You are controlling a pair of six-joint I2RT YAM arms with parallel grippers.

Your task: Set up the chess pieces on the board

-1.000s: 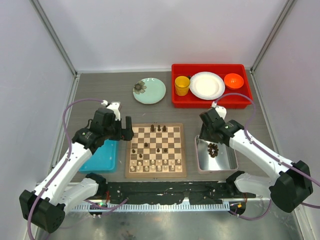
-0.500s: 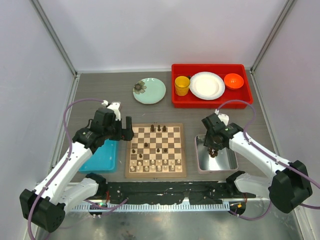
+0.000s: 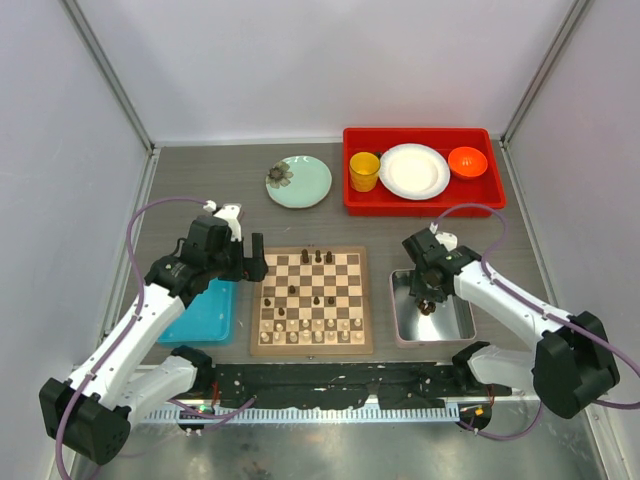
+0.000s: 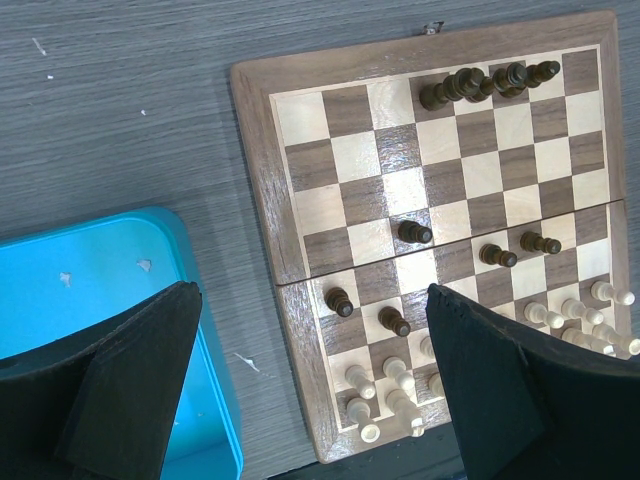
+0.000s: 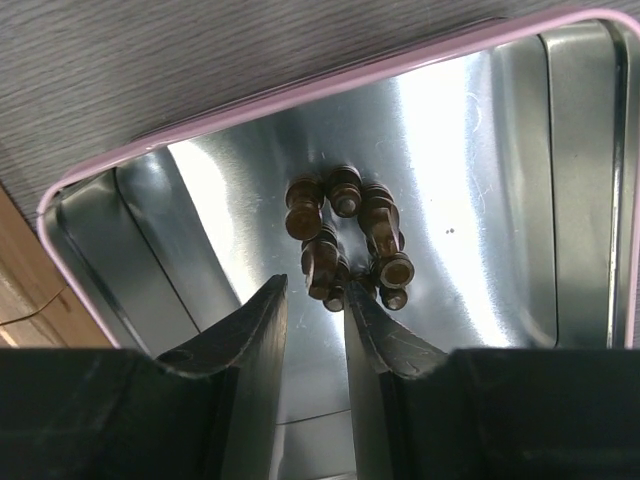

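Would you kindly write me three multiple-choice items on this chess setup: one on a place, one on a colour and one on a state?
1. The heap of dark chess pieces lies in the silver tray. Where is that tray relative to the board?
A. on the robot's left
B. on the robot's right
C. beyond its far edge

2. What colour is the cup in the red tray?
A. yellow
B. green
C. black

3. How does the left gripper stand?
A. shut tight, empty
B. wide open, empty
C. clamped on a piece

Answers:
1 B, since the top view shows the tray right of the board, on the right arm's side.
2 A, since the cup is plainly yellow beside the white plate.
3 B, since its fingers stand far apart above the board with nothing between them.
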